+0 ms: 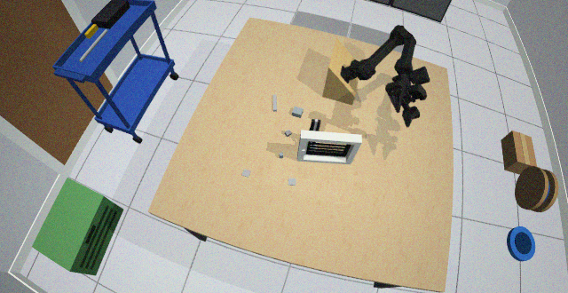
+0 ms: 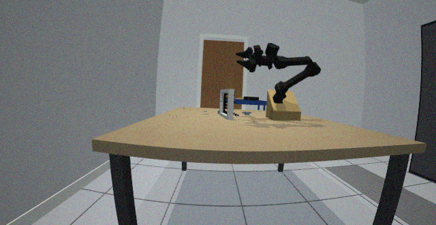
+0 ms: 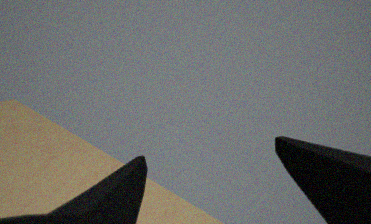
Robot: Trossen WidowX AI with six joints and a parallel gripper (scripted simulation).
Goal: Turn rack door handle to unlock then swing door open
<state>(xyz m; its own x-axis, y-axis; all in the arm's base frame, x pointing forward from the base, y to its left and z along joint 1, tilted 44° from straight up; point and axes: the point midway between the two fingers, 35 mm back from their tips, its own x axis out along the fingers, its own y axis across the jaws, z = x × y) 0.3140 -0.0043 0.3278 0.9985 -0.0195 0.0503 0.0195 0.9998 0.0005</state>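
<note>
"What's on the wooden, light-brown desk [image 1: 377,222] [image 2: 259,143] [image 3: 46,150]?"

"From the left in the top view, small grey blocks, one of them a long upright-lying strip [image 1: 274,103]. Then the white, rectangular rack frame [image 1: 330,137] [image 2: 230,103], well in from every desk edge."

"And the black metal jaws [image 1: 403,113] [image 2: 237,58]?"

"Spread wide, nothing between them, raised above the desk, nearer its right edge than the rack frame is."

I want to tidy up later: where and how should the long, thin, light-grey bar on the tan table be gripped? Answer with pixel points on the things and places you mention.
Probably at mid-length, from above, fingers closing across its narrow width: the light-grey bar [image 1: 274,103] is long and slim, lies on the table [image 1: 377,217] [image 2: 255,136] [image 3: 36,150], and nothing touches its long sides.
</note>
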